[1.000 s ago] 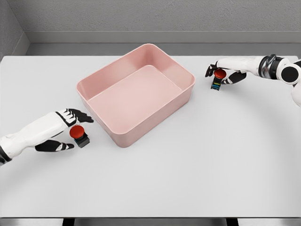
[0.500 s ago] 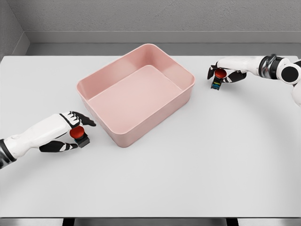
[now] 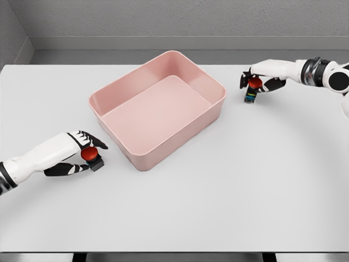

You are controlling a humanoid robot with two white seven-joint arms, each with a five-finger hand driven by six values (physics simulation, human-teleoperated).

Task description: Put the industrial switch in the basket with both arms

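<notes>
Red button caps peek out of both hands: the left hand [image 3: 76,155] is closing around one industrial switch [image 3: 91,158] just left of the pink basket [image 3: 158,106], the right hand [image 3: 260,82] clasps the other switch [image 3: 252,90] right of it, both low near the table [image 3: 229,185]. A shallow fingertip hold could let either slip. The right switch stands upright, cap up; the left tilts.

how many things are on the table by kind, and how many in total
industrial switches with a red button: 2, one at the left hand (left switch) and one at the right hand (right switch)
pink basket: 1, with nothing in it
total: 3 things on the white table
</notes>
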